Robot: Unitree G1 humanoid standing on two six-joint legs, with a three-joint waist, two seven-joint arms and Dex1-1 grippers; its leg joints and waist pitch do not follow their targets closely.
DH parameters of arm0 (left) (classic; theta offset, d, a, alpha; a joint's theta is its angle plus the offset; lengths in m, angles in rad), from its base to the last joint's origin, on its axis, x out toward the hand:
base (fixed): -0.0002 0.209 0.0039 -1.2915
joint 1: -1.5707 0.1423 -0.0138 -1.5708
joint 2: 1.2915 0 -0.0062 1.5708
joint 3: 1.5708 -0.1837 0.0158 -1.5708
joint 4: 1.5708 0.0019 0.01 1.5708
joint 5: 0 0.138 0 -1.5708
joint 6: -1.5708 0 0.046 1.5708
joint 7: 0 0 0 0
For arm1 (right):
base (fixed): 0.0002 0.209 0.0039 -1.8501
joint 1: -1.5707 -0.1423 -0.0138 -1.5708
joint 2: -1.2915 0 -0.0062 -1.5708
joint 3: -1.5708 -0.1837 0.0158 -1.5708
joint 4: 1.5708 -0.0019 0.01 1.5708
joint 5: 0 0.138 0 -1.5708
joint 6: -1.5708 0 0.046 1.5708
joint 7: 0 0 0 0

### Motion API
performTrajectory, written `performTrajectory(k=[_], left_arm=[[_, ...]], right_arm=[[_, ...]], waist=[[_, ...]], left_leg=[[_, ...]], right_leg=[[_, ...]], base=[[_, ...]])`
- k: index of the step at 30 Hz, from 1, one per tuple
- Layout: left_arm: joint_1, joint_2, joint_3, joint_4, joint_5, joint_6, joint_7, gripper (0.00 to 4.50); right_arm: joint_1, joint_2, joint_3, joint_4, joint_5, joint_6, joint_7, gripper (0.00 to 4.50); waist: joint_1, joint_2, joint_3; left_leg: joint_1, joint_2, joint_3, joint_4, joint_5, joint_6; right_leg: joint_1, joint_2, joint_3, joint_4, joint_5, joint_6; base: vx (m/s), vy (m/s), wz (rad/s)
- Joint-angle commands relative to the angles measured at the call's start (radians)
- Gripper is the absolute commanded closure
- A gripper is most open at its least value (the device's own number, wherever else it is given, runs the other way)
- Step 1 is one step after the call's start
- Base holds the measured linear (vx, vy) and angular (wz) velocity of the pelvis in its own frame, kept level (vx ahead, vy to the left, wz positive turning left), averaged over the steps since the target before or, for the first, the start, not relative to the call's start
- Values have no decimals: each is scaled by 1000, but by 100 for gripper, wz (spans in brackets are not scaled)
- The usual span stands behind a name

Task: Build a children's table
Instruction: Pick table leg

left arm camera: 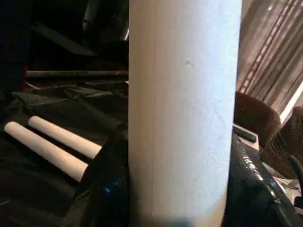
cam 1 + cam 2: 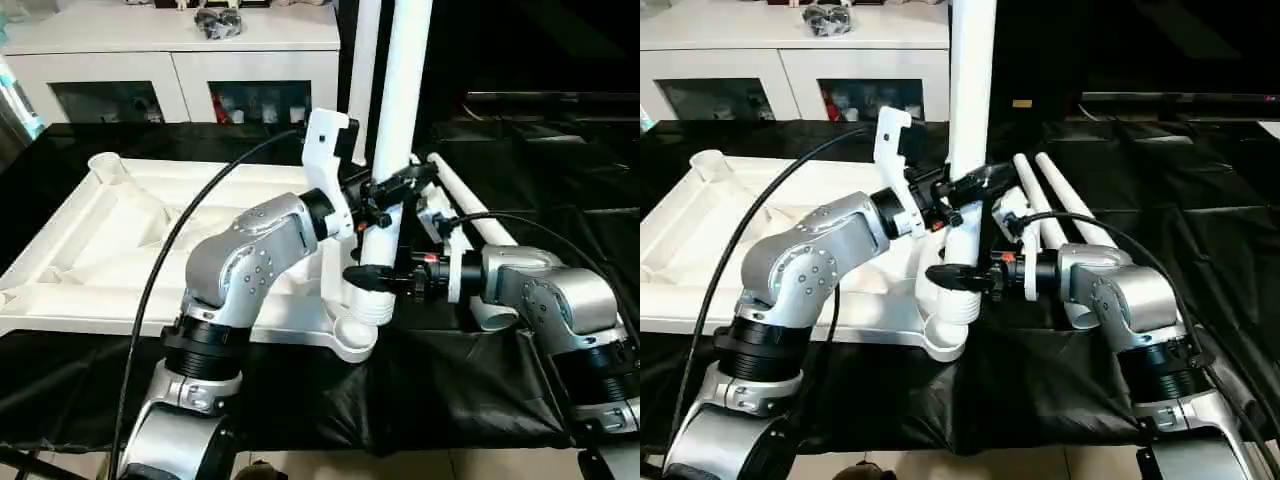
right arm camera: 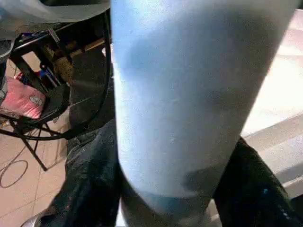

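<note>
The children's table top (image 2: 120, 230) lies upside down on black cloth, rim up. One white leg (image 2: 402, 90) is held upright just above its near right corner socket (image 2: 352, 335). My left gripper (image 2: 392, 192) is shut on this leg partway up; its fingers (image 1: 106, 184) press both sides of it. Lower down, just above the socket, my right gripper (image 2: 378, 272) is shut on the same leg, and its black fingers (image 3: 90, 189) hug the shaft. A second leg (image 2: 363, 60) rises behind the first. Two more legs (image 2: 1065, 205) lie side by side on the cloth to the right.
A white cabinet (image 2: 170, 60) with shelf openings stands behind the work, with small items on top. The black cloth (image 2: 450, 390) covers the surface to the front edge. The left arm's black cable (image 2: 160, 260) arcs over the table top.
</note>
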Motion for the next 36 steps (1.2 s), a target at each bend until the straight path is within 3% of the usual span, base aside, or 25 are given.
performTrajectory(k=[1, 9, 11, 16, 19, 21, 22, 23, 25, 26, 27, 29, 30, 32, 34, 36], left_arm=[[-1, -1, -2, -26, -13, 5, -12, 265], [3, 7, -27, -30, 12, -4, -14, 265], [-5, 3, -20, -13, 20, 5, 11, 195], [-10, 2, -14, -23, 9, -12, -6, 162], [-13, 0, 0, -33, 3, -39, -11, 147], [-37, 3, 70, -46, -45, -59, -12, 147], [-46, 8, 97, -50, -60, -67, -14, 147], [-54, 33, 127, -43, -72, -73, -28, 147], [-49, 120, 137, -31, -55, -87, -100, 147], [-49, 120, 137, -31, -55, -87, -100, 147], [-17, 217, 107, -30, -30, -95, -207, 147], [7, 267, 79, -30, -9, -103, -264, 147], [66, 357, 14, -27, 44, -146, -374, 147], [99, 396, -22, -22, 73, -167, -419, 147], [131, 426, -59, -16, 106, -202, -452, 147], [188, 497, -163, 3, 188, -268, -507, 147]], right_arm=[[-12, 0, 3, 4, -14, -11, -6, 248], [-15, 4, 5, 7, -21, -2, -15, 259], [-11, 7, 5, 6, -22, -7, -17, 259], [1, 24, -11, 3, -17, -27, -33, 259], [4, 46, -37, 7, -9, -44, -60, 259], [8, 87, -85, 18, -3, -75, -132, 259], [10, 103, -101, 22, -6, -89, -160, 259], [12, 119, -118, 28, -19, -111, -201, 259], [14, 145, -152, 49, -53, -164, -295, 259], [14, 145, -152, 49, -53, -164, -295, 259], [14, 151, -180, 73, -83, -184, -375, 259], [18, 149, -187, 78, -101, -198, -406, 259], [40, 136, -182, 64, -140, -224, -437, 259], [57, 131, -178, 47, -161, -239, -448, 259], [75, 130, -180, 26, -172, -242, -460, 259], [113, 133, -190, -23, -181, -250, -482, 259]], waist=[[1, -30, -82], [1, -30, -82], [1, -29, -82], [2, -26, -83], [1, -26, -83], [2, -17, -83], [1, -19, -83], [-1, -20, -84], [-3, -9, -82], [-9, -11, -81], [-5, -8, -81], [-12, 0, -82], [-13, 0, -83], [-11, 7, -85], [-11, 4, -83], [-8, 4, -82]], left_leg=[[18, 50, -17, -55, -122, 64], [18, 50, -17, -56, -125, 61], [18, 50, -16, -55, -125, 60], [18, 50, -17, -55, -125, 58], [18, 51, -18, -56, -126, 56], [19, 50, -19, -56, -134, 51], [19, 50, -18, -56, -137, 49], [17, 49, -19, -58, -139, 42], [24, 47, -20, -62, -162, 25], [22, 46, -21, -64, -171, 20], [28, 48, -22, -65, -174, 12], [31, 48, -21, -69, -176, -4], [33, 49, -20, -68, -180, -9], [40, 52, -18, -69, -191, -18], [36, 52, -18, -72, -196, -17], [31, 53, -22, -75, -202, -12]], right_leg=[[57, -76, 50, -77, -251, -150], [57, -75, 51, -78, -261, -142], [57, -75, 51, -78, -259, -142], [56, -76, 51, -78, -255, -146], [56, -76, 50, -77, -250, -148], [56, -76, 49, -76, -245, -157], [55, -77, 50, -77, -244, -157], [57, -77, 48, -75, -243, -161], [47, -74, 48, -80, -273, -145], [51, -72, 47, -76, -279, -140], [48, -75, 49, -81, -286, -131], [44, -68, 51, -74, -275, -128], [45, -68, 52, -72, -260, -134], [41, -69, 55, -70, -217, -142], [44, -70, 57, -67, -213, -144], [47, -73, 58, -70, -219, -139]], base=[[0, 0, 0], [0, 0, 0], [0, 0, 0], [0, 0, 0], [0, 0, 0], [0, 0, 0], [0, 0, 0], [0, 0, 0], [0, 0, 0], [0, 0, 0], [0, 0, 0], [0, 0, 0], [0, 0, 0], [0, 0, 0], [0, 0, 0], [0, 0, 0]])
